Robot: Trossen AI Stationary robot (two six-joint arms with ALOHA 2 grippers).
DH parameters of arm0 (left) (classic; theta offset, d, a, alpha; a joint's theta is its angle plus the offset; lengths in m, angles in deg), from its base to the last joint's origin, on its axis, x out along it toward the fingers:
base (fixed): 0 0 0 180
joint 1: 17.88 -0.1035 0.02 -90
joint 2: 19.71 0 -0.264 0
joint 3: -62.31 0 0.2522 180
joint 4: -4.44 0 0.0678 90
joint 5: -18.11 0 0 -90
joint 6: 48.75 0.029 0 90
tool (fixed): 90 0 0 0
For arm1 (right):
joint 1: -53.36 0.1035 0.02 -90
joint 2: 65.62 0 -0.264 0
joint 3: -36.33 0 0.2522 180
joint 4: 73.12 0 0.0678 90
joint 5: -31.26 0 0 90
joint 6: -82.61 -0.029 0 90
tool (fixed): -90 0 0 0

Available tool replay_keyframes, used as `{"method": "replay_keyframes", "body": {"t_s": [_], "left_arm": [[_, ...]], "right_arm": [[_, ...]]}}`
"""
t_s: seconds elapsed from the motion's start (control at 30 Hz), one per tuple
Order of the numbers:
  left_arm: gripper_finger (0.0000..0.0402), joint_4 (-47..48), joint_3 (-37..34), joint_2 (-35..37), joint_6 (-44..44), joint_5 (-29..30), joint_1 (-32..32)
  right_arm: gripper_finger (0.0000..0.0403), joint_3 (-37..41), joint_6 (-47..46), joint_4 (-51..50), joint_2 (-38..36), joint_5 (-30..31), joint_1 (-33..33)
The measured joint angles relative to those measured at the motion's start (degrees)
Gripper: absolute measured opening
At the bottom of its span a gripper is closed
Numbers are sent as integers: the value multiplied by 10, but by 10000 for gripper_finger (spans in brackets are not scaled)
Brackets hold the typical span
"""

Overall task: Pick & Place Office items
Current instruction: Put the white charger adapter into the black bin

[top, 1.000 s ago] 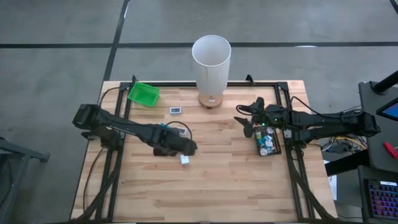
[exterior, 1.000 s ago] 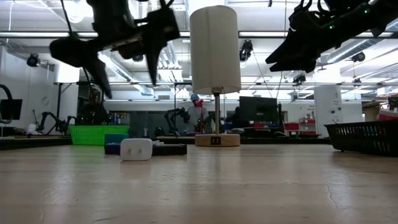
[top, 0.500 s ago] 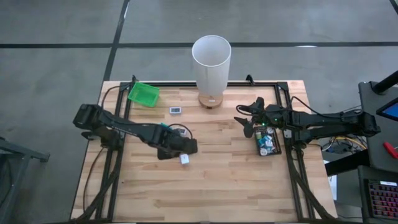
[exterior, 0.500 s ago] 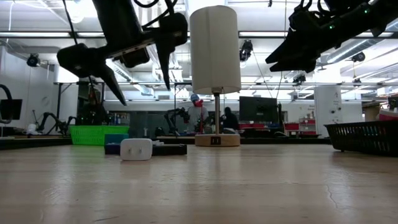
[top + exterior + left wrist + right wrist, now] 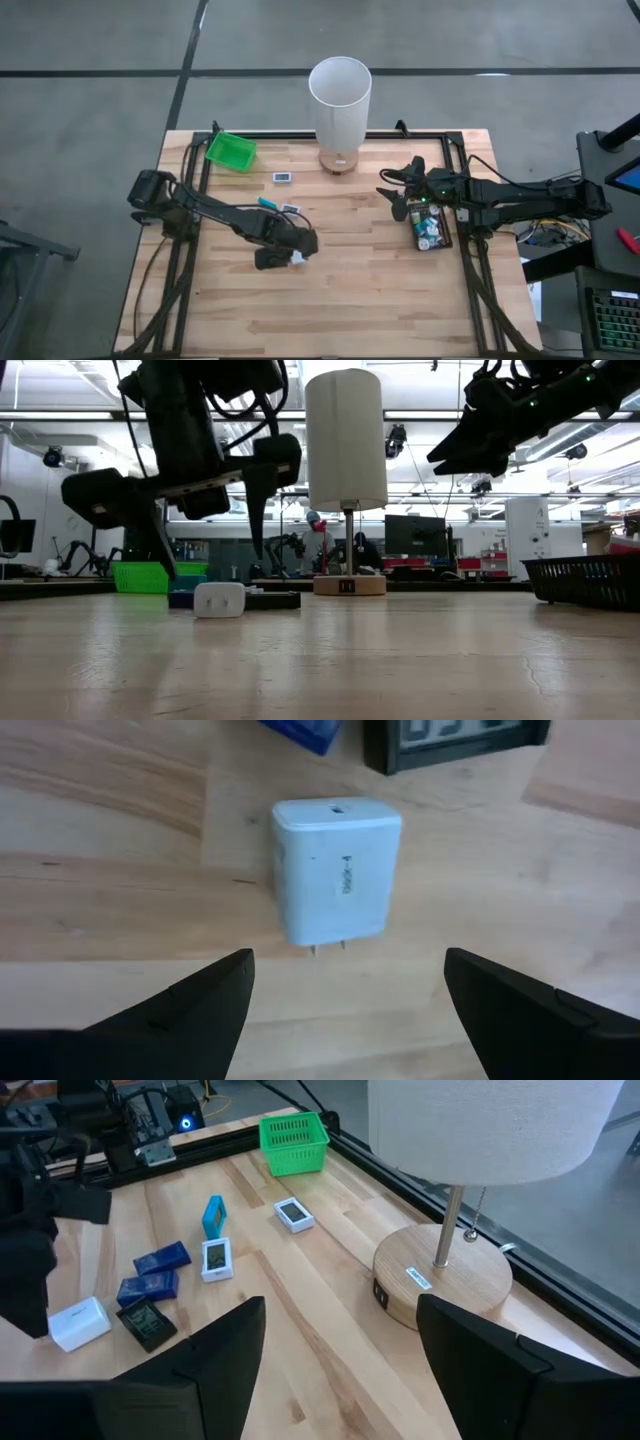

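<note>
Fingers (image 5: 180, 1010) of left gripper (image 5: 345, 985) spread wide, poised over white charger (image 5: 335, 870) on desk (image 5: 120, 850); pick step, needing descent and closure.

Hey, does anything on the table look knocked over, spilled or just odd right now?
Nothing stands out. The white charger lies flat on the wood with the open left gripper above it, the lamp stands upright, and the right gripper hangs open by the black tray.

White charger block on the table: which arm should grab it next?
Left. The left gripper hangs over the white charger block, jaws open to either side of it. The right gripper waits across the table by the black tray.
</note>
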Motion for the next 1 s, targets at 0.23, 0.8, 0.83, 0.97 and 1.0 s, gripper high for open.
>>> {"method": "replay_keyframes", "body": {"t_s": [0.23,0.8,0.83,0.97,1.0], "left_arm": [[332,0,4,-25,-3,-5,-13],[321,2,0,-43,6,-13,-30],[316,3,0,-43,5,-13,-31],[304,7,-1,-43,6,-13,-31],[303,7,-1,-43,6,-13,-31]], "right_arm": [[267,0,0,0,0,0,0],[254,0,0,0,0,0,0],[256,0,0,0,0,0,0],[261,0,0,0,0,0,0],[262,0,0,0,0,0,0]]}}
